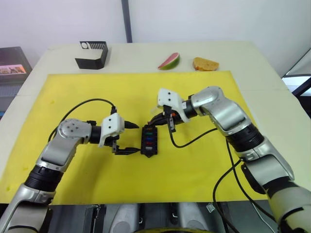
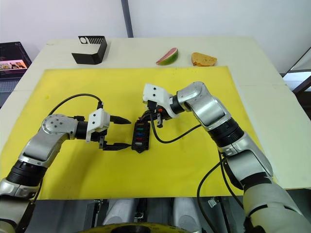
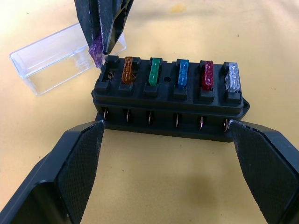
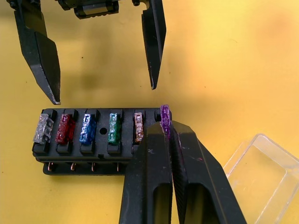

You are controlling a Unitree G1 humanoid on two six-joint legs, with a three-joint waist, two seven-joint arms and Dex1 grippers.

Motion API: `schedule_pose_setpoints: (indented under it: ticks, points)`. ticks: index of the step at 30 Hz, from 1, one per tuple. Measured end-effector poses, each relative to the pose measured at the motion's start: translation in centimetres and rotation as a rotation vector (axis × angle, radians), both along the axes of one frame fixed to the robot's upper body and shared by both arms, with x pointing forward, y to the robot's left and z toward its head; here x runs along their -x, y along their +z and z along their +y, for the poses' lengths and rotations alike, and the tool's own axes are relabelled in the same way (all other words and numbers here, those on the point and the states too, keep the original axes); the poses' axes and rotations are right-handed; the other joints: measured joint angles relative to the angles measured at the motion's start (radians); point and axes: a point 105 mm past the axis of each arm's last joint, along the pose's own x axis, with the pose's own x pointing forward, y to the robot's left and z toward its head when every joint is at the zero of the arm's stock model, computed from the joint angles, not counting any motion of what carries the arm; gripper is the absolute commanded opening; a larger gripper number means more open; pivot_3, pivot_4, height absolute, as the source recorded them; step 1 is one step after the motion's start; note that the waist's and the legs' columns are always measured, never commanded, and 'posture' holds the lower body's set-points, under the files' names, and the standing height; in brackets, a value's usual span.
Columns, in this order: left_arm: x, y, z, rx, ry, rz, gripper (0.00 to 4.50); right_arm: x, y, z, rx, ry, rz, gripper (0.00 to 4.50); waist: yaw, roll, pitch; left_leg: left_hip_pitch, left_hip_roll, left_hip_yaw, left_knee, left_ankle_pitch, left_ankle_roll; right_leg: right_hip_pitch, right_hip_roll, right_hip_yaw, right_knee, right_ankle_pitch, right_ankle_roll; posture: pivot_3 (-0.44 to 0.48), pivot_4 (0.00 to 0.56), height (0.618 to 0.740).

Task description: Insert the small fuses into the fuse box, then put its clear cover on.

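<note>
Yellow mat (image 1: 87,179) lies bare around the fuse box (image 1: 149,140); left gripper (image 1: 127,138) gapes beside it, right gripper (image 4: 167,135) pinches a purple fuse (image 4: 164,117).

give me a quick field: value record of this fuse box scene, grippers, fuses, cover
fuse box: on the yellow mat, just beyond the open fingers of the left gripper, not touched
seated fuses: five, orange, green, blue, red, clear grey
purple fuse: pinched in the right gripper, at the last empty end slot
clear cover: lying on the mat beside the box, not fitted
table edge: black slotted stand, watermelon slice, bread piece
</note>
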Motion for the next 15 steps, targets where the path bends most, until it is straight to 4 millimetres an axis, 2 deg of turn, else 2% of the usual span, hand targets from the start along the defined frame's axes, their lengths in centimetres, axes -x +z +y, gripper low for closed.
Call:
schedule_pose_setpoints:
  ticks: [15]
  points:
    - [0.08,-0.17,0.02,0.001,0.003,0.006,4.44,-0.30,-0.62,-0.14,0.016,-0.011,-0.005,0.00,0.000,0.000,0.000,0.000,0.000,0.000,0.000,0.000,0.000,0.000,0.000,0.000,0.000,0.000,0.000,0.000,0.150,0.740]
